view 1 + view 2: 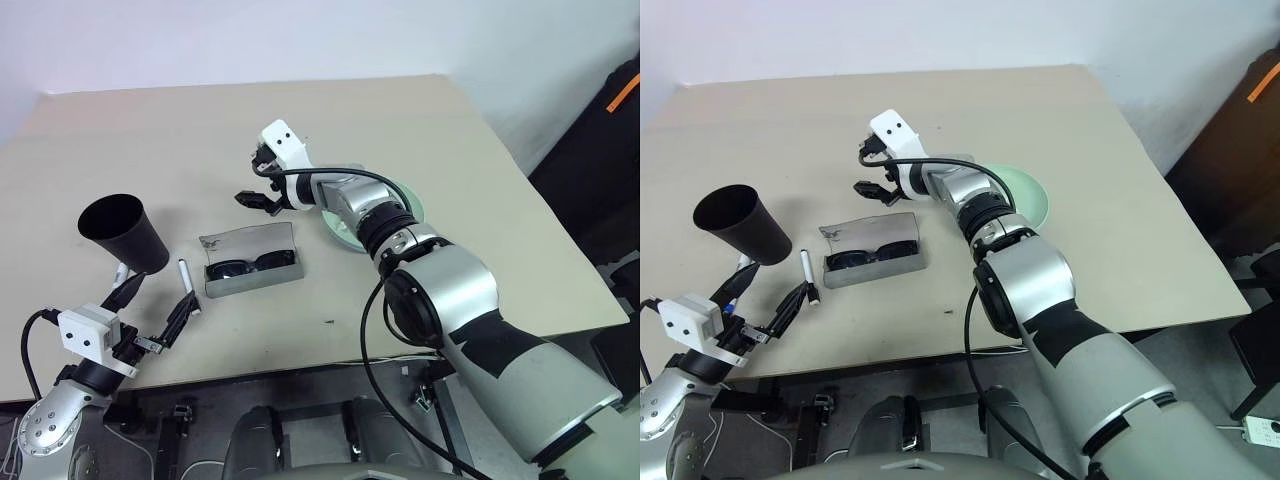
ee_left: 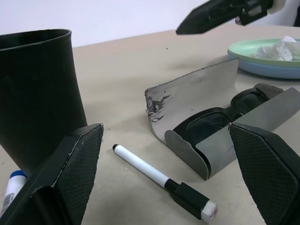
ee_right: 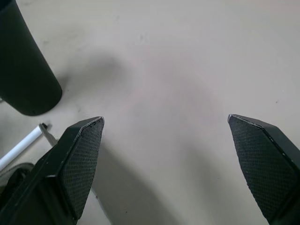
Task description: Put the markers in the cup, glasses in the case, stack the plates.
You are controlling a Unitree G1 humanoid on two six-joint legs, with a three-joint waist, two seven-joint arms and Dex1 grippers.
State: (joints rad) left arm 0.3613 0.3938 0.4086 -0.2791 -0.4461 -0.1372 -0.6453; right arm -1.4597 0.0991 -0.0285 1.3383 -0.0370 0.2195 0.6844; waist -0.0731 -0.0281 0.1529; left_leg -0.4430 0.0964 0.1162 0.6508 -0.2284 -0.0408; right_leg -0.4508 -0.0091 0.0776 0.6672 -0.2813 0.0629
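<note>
The black cup (image 1: pixel 122 232) stands upright at the table's left. A black-capped marker (image 1: pixel 187 285) lies on the table beside it, and a blue-capped marker (image 2: pixel 11 185) lies at the cup's foot. The glasses (image 2: pixel 220 117) lie inside the grey case (image 1: pixel 250 265), whose lid stands open. The mint green plate (image 1: pixel 1030 195) rests on the light blue plate (image 2: pixel 267 70), with my right arm across them. My right gripper (image 1: pixel 258 200) hovers open above the table just beyond the case, holding nothing. My left gripper (image 1: pixel 152 305) is open and empty near the front edge, facing the markers and cup.
A crumpled white tissue (image 2: pixel 279 49) lies on the green plate. Bare beige table (image 1: pixel 150 150) stretches behind the cup and case. The table's front edge (image 1: pixel 300 365) runs just behind my left gripper.
</note>
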